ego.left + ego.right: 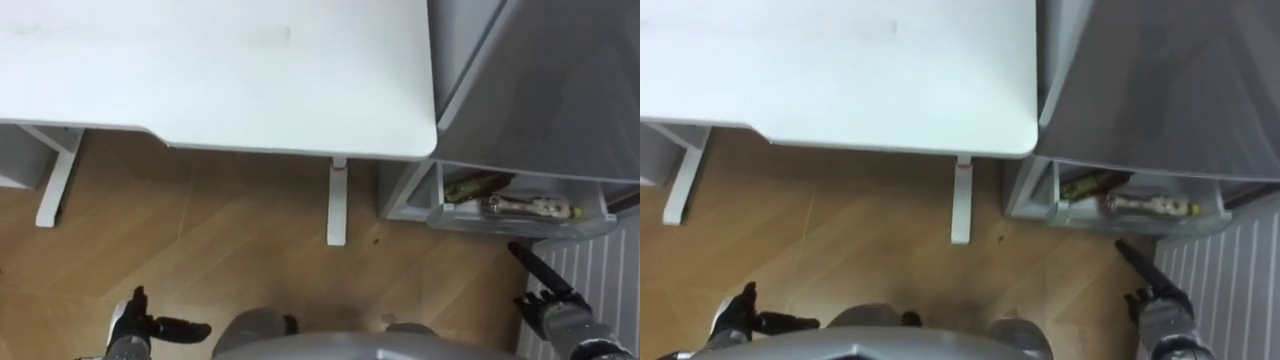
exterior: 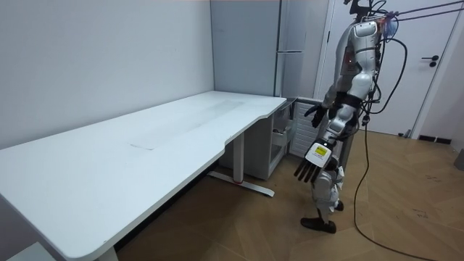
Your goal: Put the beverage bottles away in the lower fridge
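The lower fridge drawer stands pulled out at the foot of the grey fridge. Inside it lie a clear bottle with a pale label and a brownish bottle behind it. My right hand hovers open in front of the drawer, fingers straight and holding nothing. Low at the left, over the wooden floor, my left hand hangs open and empty. In the room view I stand upright in front of the desk's long edge, left hand lowered, right hand raised toward the fridge.
A long white desk reaches from the left up to the fridge, with its leg close to the drawer. A ribbed white panel lies right of my right hand. A white door stands behind me.
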Robot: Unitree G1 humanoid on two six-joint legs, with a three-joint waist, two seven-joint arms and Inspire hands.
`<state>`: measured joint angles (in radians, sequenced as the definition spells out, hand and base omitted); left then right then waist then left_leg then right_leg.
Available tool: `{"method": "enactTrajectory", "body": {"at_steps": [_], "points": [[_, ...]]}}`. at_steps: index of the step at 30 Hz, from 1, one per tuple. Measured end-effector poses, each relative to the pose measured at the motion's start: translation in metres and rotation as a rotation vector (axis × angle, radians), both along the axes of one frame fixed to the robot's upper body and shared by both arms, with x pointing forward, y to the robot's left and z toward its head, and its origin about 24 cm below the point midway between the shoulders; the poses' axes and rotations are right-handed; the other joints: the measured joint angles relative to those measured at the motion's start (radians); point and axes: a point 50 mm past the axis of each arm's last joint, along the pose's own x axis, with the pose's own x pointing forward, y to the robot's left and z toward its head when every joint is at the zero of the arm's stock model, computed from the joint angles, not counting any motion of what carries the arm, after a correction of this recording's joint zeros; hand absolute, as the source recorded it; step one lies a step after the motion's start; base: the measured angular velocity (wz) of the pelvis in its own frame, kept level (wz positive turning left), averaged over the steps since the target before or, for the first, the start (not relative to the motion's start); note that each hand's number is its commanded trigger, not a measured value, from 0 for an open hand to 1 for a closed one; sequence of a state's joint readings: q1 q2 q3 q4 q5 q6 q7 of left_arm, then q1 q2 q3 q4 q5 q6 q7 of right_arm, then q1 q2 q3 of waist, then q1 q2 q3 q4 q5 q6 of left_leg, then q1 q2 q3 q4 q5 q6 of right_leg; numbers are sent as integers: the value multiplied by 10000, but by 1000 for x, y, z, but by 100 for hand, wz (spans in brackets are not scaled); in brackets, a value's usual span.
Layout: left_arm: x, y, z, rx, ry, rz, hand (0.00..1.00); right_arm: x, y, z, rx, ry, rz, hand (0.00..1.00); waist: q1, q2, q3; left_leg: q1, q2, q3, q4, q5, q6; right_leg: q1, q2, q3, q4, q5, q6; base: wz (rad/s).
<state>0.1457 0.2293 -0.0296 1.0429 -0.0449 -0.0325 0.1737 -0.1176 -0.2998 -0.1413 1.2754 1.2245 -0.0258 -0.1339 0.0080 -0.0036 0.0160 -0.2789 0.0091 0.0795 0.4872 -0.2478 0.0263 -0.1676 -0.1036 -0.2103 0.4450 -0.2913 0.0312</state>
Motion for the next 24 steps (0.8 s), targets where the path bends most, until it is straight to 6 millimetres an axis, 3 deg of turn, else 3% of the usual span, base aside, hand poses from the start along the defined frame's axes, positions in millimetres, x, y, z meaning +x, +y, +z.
{"method": "enactTrajectory", "body": {"at_steps": [5,7,11,15,21,24], "points": [[10,1,2,179,-179,-102,0,21,1,7,293,-542,-824,0,99,146,72,-1391,145,13,1398,-390,29,-1465,-34,217,1613,-561,-72,-5],[14,2,3,192,-316,-59,0,23,1,7,500,-775,-1335,0,171,99,71,-1839,145,23,1749,-406,30,-2001,-89,293,2130,-708,-97,-2],[26,1,5,191,-584,-58,0,39,0,14,770,-1256,-2152,0,221,-80,149,-2916,90,136,2488,-406,34,-3312,-339,462,3402,-1023,-171,-3],[30,2,7,317,-720,12,0,53,-14,28,690,-1712,-2714,0,255,-221,145,-3903,87,215,3353,-528,70,-4392,-473,647,4521,-1336,-177,0],[32,4,9,502,-651,-344,0,72,-35,50,168,-2528,-3159,0,302,-227,128,-5339,232,200,4708,-854,19,-5872,-483,767,5897,-1679,-314,-1],[33,4,10,508,-687,-381,0,83,-37,59,15,-2767,-3235,0,299,-239,127,-5972,189,238,5178,-880,45,-6525,-628,832,6527,-1830,-389,4]]}}
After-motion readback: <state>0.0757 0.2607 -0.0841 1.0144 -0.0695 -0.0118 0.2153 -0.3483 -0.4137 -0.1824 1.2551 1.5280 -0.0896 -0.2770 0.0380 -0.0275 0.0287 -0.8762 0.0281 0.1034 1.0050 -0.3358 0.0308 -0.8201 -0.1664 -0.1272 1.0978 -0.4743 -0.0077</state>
